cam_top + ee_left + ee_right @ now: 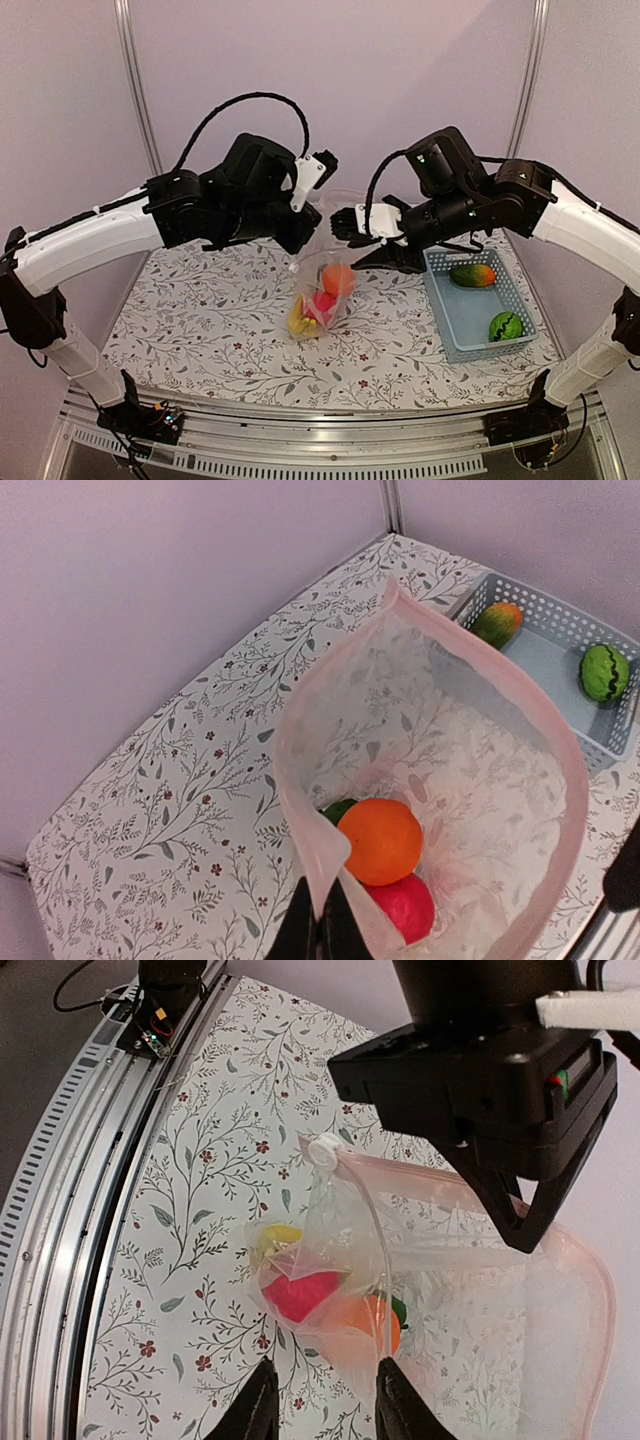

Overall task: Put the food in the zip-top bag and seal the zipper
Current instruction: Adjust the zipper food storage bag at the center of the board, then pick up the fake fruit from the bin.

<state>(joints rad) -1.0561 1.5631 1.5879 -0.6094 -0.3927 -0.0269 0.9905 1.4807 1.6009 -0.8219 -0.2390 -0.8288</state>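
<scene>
The zip-top bag (325, 285) hangs open above the table, its bottom near the cloth. My left gripper (322, 928) is shut on the zipper strip (300, 810) at the near edge of the bag's mouth. Inside lie an orange (380, 840), a red apple (402, 906) and a dark green piece (338, 809); yellow bananas (280, 1233) show in the right wrist view. My right gripper (322, 1370) is open and empty, just beside the bag's mouth. A green-orange mango (472, 275) and a striped green ball (507, 326) lie in the basket.
The light blue lattice basket (455, 320) stands at the table's right side, close to the right arm. The floral cloth (200, 310) covers the table. A metal rail (300, 425) runs along the near edge. A white slider (325, 1150) sits at the zipper's end.
</scene>
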